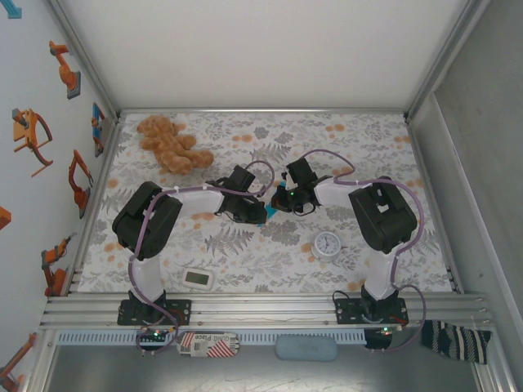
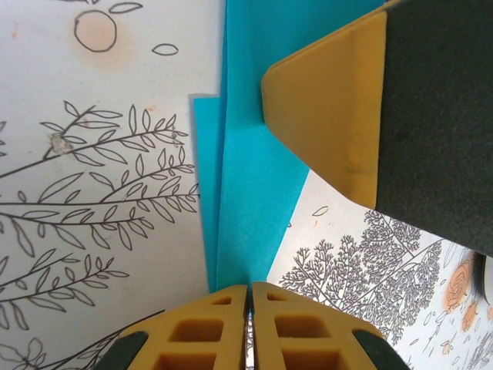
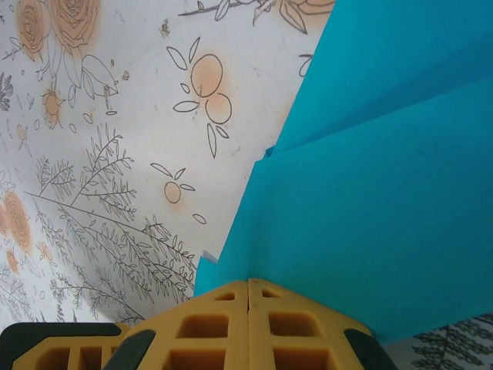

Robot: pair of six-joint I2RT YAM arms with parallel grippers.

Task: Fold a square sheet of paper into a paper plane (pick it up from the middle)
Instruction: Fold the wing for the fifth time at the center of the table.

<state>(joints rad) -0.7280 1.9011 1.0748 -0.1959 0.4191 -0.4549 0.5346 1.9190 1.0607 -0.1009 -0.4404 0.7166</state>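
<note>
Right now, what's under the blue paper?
The floral table cover shows on both sides of the folded paper, so it likely runs beneath. A lower paper layer peeks out at one edge. The rest underneath is covered.

Your left arm (image 1: 147,220) and right arm (image 1: 382,214) are white with black joint housings, purple cables (image 1: 132,260) trailing; fingers (image 2: 204,331) mustard-yellow, hollow-celled.

The left gripper (image 2: 248,297) is sitting at the bottom with its two yellow fingers slightly apart. The blue paper (image 2: 254,177) is running down from the top and getting thinner until it is meeting those fingertips. One folded layer is sticking out on its left side. The right gripper's yellow finger (image 2: 331,108) is pressing on the paper near the top. The leafy cloth (image 2: 92,193) is lying underneath.
</note>
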